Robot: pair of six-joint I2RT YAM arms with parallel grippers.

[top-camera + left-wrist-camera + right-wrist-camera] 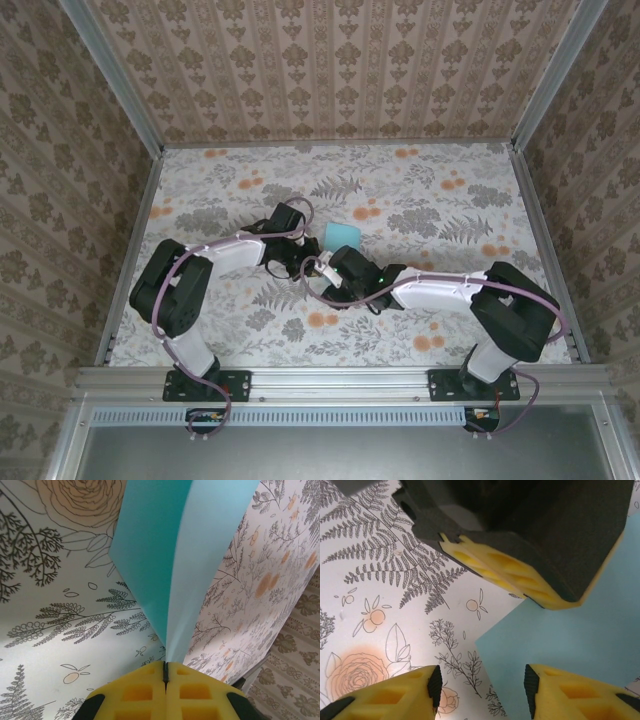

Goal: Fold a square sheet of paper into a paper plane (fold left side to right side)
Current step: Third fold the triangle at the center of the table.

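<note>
paper (165, 555): light blue. It rises straight out from between my left fingers' tips, one face in shade and the other lit, bent over in a soft curve.
left fingers (135, 692): pressed together, pinching one margin of the paper at their tips.
right fingers (390, 700): spread, nothing between them. A corner of the paper lies flat on the bench (380, 540) just ahead of the gap, nearer the right-hand one.
progress: I judge the first fold is only begun. One side is lifted, and I see no sharp crease and no dart shape.
left to do: lay the held side onto the opposite side, press the crease, then make all the later folds.
edges: the paper's edges look straight and untorn. I cannot tell how the far edges line up.
room: the left fingers hang just above and ahead of the right ones, so there is little room between them. The bench is bare off to the left of the right fingers. From above, the walls stand well apart from both.
</note>
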